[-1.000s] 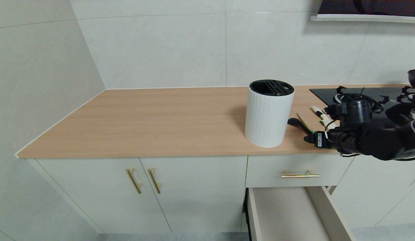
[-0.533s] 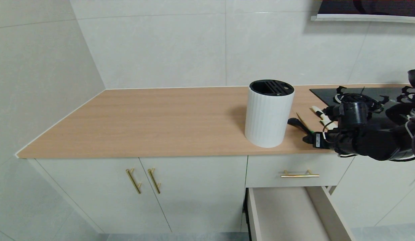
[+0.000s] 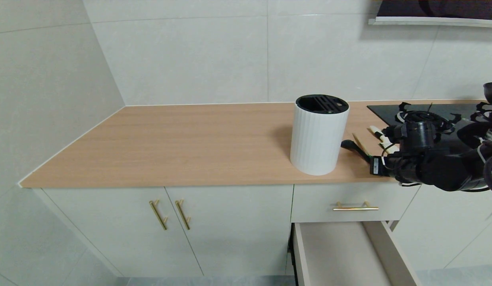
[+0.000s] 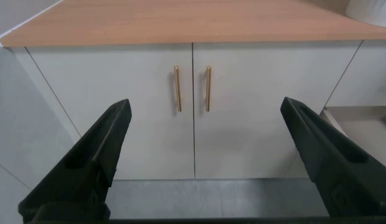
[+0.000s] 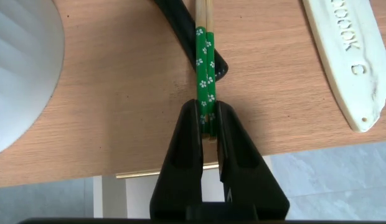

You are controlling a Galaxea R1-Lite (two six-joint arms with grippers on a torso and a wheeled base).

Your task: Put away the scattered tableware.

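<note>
chopsticks (image 5: 204, 74): green, white flowers | holder (image 3: 318, 143): white ribbed, black top

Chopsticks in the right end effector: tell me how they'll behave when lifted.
The chopsticks look thin and straight, so they are probably stiff and light. The right end effector pinches only their ends, so the pair may droop or splay. Crossing over the black handle, they could nudge it.

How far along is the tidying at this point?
Nothing looks stowed: the slots of the white holder show no utensils. In hand: the right end effector is shut on the green ends of the chopsticks, which cross the black-handled utensil on the counter. Remaining: chopsticks, that utensil and the white utensil beside them.
</note>
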